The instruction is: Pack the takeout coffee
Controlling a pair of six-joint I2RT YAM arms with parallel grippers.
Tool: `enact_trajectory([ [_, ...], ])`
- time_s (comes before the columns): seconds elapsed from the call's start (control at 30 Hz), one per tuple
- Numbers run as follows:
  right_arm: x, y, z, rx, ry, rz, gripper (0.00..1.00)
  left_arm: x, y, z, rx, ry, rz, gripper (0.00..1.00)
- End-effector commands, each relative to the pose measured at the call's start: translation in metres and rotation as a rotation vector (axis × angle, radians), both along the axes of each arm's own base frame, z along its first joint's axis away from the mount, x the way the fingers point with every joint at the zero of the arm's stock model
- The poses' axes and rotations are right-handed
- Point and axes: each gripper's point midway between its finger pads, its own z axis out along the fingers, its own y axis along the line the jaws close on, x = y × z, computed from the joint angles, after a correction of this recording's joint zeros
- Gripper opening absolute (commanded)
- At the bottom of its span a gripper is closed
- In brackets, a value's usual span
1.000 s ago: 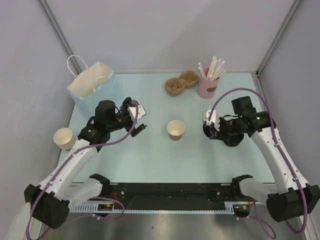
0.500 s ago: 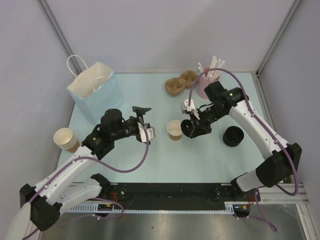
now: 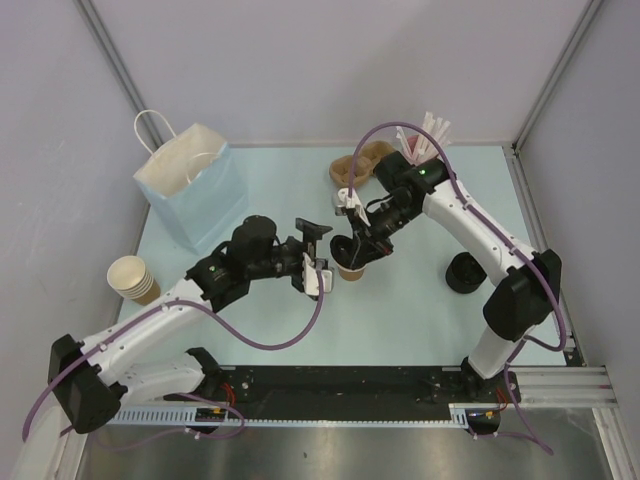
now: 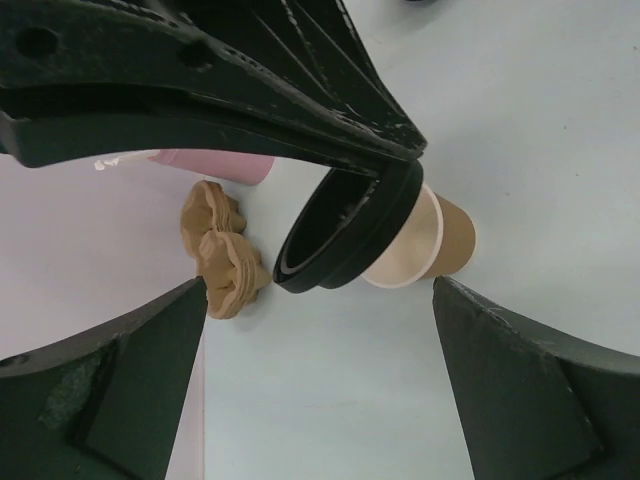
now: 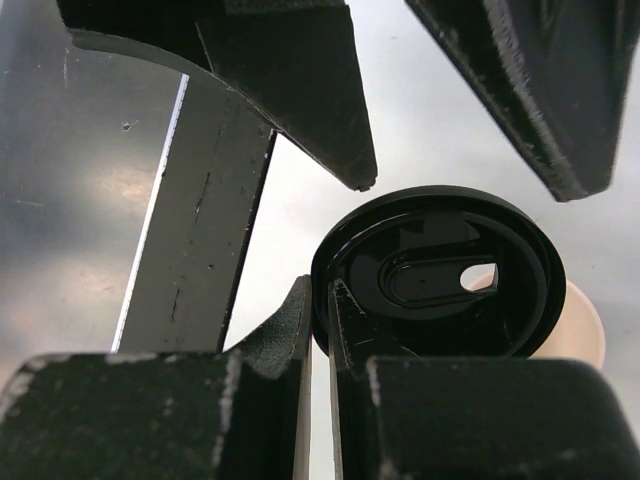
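The small tan-brown paper cup (image 3: 351, 270) stands lidless at the table's middle; it also shows in the left wrist view (image 4: 442, 243) and its cream rim shows in the right wrist view (image 5: 586, 327). My right gripper (image 3: 352, 247) (image 5: 322, 292) is shut on the rim of a round black lid (image 5: 438, 274) and holds it tilted right over the cup's mouth. The lid (image 4: 345, 236) overlaps the cup's rim. My left gripper (image 3: 321, 255) (image 4: 320, 400) is open and empty, just left of the cup, with its jaws spread towards it.
A light-blue paper bag (image 3: 190, 185) stands at the back left. A stack of lidless tan cups (image 3: 130, 278) sits at the left edge. A tan cup carrier (image 3: 352, 168) (image 4: 220, 250) and a pink cup of straws (image 3: 425, 140) are at the back. A stack of black lids (image 3: 465, 272) sits at the right.
My right arm has carried a black lid left from the lid stack to over the cup. My left gripper has moved right, up to the cup's left side.
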Motion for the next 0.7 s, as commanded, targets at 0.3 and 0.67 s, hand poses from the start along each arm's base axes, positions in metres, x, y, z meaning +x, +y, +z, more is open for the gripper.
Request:
enact_trajectory([
  [0.3, -0.03, -0.009, 0.011, -0.06, 0.142, 0.015, 0.0, -0.013, -0.019, 0.013, 0.005, -0.016, -0.078, 0.89],
  [0.67, -0.029, -0.008, 0.007, -0.068, 0.15, 0.019, 0.0, -0.016, -0.035, 0.006, 0.046, -0.023, -0.072, 0.75],
])
